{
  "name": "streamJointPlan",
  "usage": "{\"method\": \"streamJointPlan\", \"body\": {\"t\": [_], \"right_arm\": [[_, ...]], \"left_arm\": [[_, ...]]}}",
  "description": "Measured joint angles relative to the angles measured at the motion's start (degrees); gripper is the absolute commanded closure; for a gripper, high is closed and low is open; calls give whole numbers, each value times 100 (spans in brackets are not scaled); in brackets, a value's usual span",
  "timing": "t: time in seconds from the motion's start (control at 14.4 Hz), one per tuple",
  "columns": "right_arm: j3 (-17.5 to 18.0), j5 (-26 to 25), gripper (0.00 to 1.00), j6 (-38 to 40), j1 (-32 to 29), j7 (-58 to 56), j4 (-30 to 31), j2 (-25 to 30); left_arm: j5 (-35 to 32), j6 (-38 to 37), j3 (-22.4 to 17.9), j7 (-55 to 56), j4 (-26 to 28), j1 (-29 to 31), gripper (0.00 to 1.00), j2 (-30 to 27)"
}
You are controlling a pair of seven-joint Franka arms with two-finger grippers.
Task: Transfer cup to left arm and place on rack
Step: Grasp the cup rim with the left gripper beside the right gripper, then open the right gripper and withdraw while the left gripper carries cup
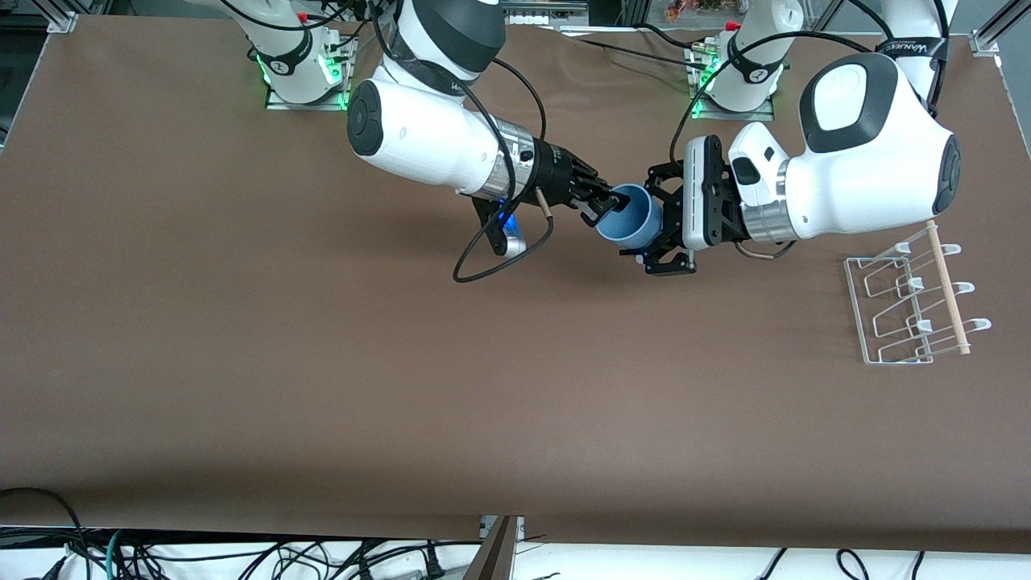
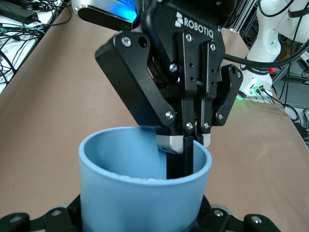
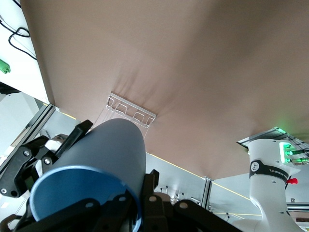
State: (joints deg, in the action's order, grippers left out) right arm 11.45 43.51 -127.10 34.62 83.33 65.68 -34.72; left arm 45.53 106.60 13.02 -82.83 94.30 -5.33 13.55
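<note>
The light-blue cup (image 1: 632, 217) hangs in the air over the middle of the table, lying on its side between both hands. My right gripper (image 1: 608, 205), all black, is shut on the cup's rim, one finger inside and one outside; this shows in the left wrist view (image 2: 186, 154) and the right wrist view (image 3: 140, 203). My left gripper (image 1: 651, 217) is open, its black fingers (image 3: 48, 154) straddling the cup's body (image 2: 145, 193) close to its sides. The cup fills the lower left of the right wrist view (image 3: 106, 150). The white wire rack (image 1: 910, 306) stands toward the left arm's end of the table.
The rack's wooden dowel (image 1: 949, 290) runs along one side of it, and the rack also shows in the right wrist view (image 3: 130, 111). A black cable (image 1: 491, 258) loops down from the right wrist over the brown table (image 1: 322, 387).
</note>
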Motion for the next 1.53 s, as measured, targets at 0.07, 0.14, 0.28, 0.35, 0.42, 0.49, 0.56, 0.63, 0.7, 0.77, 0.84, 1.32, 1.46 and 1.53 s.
{"method": "streamJointPlan", "body": {"t": [0.07, 0.14, 0.28, 0.35, 0.42, 0.49, 0.56, 0.63, 0.7, 0.77, 0.84, 1.32, 1.46, 1.53], "right_arm": [[0, 0, 66, -17, -1, 0, -17, 1], [0, 0, 61, -34, -1, -1, -37, 1], [0, 0, 28, -37, -2, -1, -48, 0], [-2, 0, 17, -52, -5, -2, -50, 1], [-6, 0, 1, -60, -11, -12, -56, 1], [-14, -1, 1, -62, -23, -35, -65, 1], [-24, -2, 1, -64, -54, -69, -83, 2], [-23, -2, 1, -40, -112, -107, -107, 7], [-29, -4, 1, -48, -195, -129, -133, 19], [-38, -18, 1, -11, -327, -158, -153, 50], [-50, -65, 1, 158, -499, -211, -165, 101], [-138, -840, 1, 2214, -1919, -956, -208, 694], [-393, -1095, 1, 3024, -2123, -1353, -210, 925], [-655, -1168, 1, 3386, -2161, -1547, -211, 1040]], "left_arm": [[0, 0, 11, 0, 20, 0, 100, -3], [0, 0, 26, 0, 39, -1, 100, -3], [0, 2, 37, 1, 47, 2, 100, -6], [0, -1, 37, 1, 47, 3, 100, -9], [0, -15, 38, 7, 48, 3, 100, -11], [0, -68, 36, 10, 48, 7, 100, -13], [-42, -169, 29, 11, 48, 16, 100, -17], [-149, -220, 22, 39, 44, 31, 100, -20], [-280, -290, 16, 59, 44, 65, 100, -24], [-373, -421, 4, 68, 44, 118, 100, -30], [-489, -554, -4, 70, 42, 179, 100, -37], [-2826, -1617, -34, 774, -14, 424, 100, 26], [-3707, -1783, -41, 1064, -10, 429, 100, 121], [-4133, -1840, -43, 1274, -9, 430, 100, 184]]}}
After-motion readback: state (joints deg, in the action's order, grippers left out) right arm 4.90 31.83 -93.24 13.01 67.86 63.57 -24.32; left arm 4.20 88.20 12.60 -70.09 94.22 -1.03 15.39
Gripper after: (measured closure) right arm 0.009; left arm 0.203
